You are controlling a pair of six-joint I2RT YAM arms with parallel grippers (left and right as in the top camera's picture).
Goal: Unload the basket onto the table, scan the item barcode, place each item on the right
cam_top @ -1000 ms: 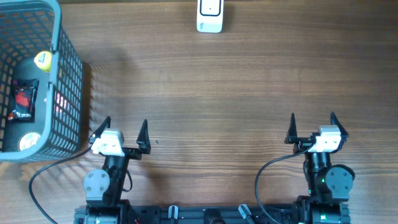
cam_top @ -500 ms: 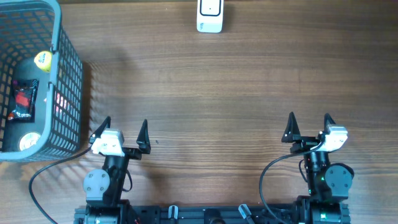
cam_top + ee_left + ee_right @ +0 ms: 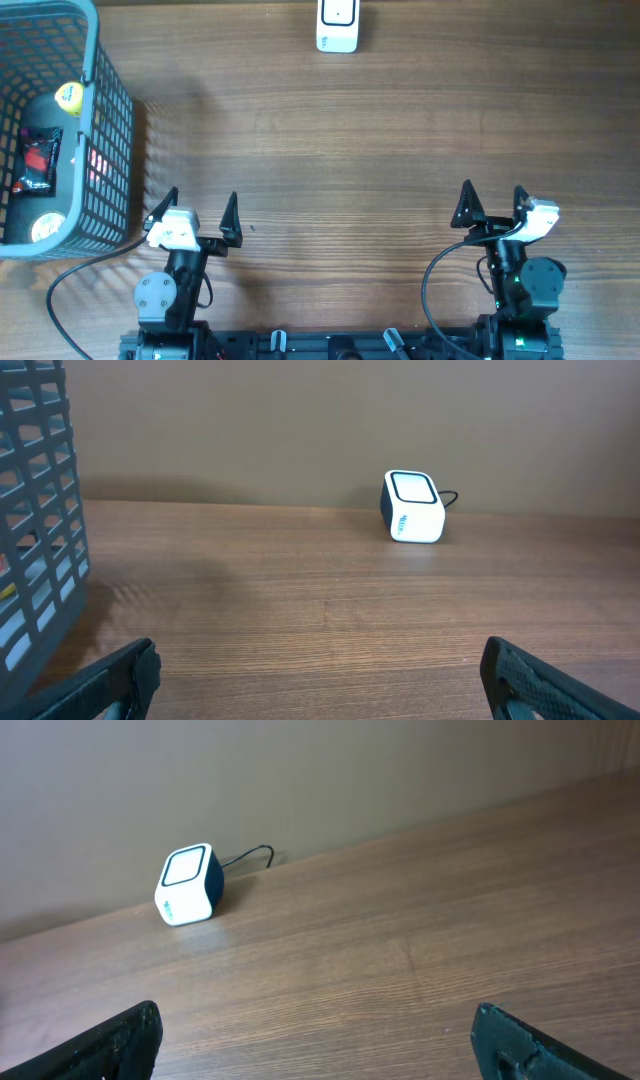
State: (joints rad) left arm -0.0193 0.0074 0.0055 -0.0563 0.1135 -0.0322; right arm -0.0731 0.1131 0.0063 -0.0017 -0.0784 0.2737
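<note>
We count two grippers, one scanner, one basket.
Left gripper (image 3: pixel 200 206) — jaws fully apart, nothing between them; sits at near table (image 3: pixel 350 150) edge, just beside basket (image 3: pixel 112 150) corner.
Right gripper (image 3: pixel 493 200) — equally wide, empty, turned slightly left.
Scanner (image 3: pixel 337 25) upright at far edge, cable behind, well apart from both grippers.
Inside basket, far left, we make out four items: yellow disc (image 3: pixel 68 95), red-black packet (image 3: pixel 38 160), white disc (image 3: pixel 45 228), pink-and-white item.
Barcode too small to tell.
</note>
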